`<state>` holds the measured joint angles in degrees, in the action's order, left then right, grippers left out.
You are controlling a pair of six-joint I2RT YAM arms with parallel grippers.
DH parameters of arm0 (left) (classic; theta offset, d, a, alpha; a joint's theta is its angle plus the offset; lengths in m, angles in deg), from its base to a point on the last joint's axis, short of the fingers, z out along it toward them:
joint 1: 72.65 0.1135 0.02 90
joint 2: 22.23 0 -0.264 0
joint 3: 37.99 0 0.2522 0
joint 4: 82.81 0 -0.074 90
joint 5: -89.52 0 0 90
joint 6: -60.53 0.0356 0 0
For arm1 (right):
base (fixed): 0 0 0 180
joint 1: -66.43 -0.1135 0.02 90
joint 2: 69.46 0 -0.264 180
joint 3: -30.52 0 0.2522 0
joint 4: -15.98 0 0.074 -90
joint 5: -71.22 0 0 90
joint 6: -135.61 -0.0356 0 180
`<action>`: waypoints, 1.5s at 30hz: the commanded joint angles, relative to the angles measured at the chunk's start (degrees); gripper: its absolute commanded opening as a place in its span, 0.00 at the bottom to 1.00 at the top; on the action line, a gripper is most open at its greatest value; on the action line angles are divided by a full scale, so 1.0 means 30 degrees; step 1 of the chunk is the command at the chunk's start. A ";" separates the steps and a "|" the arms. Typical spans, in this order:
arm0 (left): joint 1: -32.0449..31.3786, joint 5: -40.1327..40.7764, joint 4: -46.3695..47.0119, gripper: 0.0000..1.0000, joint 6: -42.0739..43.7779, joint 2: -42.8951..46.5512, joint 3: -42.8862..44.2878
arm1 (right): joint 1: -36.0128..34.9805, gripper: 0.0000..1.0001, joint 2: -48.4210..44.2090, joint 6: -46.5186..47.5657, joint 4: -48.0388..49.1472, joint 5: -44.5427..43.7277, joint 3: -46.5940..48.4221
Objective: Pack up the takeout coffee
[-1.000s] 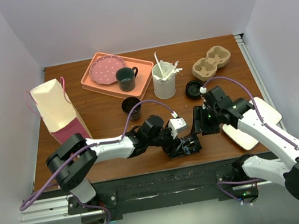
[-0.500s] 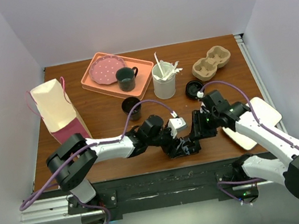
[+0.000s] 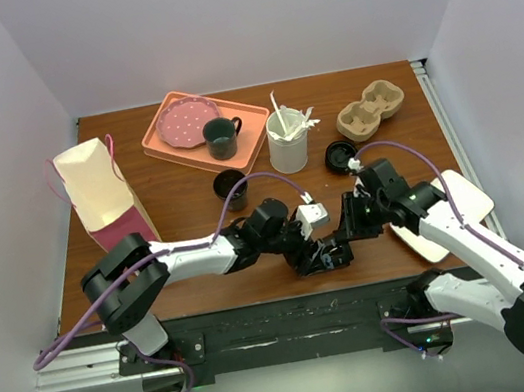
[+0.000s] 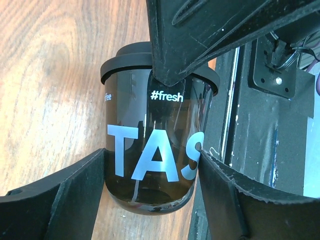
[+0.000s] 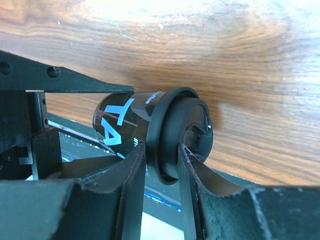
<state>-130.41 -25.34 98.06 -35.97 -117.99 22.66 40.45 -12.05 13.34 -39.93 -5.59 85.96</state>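
Near the table's [image 3: 181,195] front edge, pinching with the right gripper [image 5: 160,155] across the rim of the lid [image 5: 172,120]. Came in from the side within the last second, narrowing onto the lid. Clamping with the left gripper [image 4: 151,155] across the body of the takeout coffee [image 4: 131,105], held on its side just above the wood. Looks like a hand-over or lid check, not packing yet. Farther out, cardboard carrier [image 3: 370,108] and paper bag [image 3: 96,190], well apart, untouched.
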 commanded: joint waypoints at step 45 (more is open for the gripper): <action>0.0824 0.5939 -0.3619 1.00 -0.0904 0.6079 0.0986 | -0.0276 0.24 0.3333 0.4926 -0.3350 -0.6356 0.8870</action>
<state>-129.07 -12.90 86.06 -36.03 -106.47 28.72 40.17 -2.93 24.84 -48.22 -18.18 107.33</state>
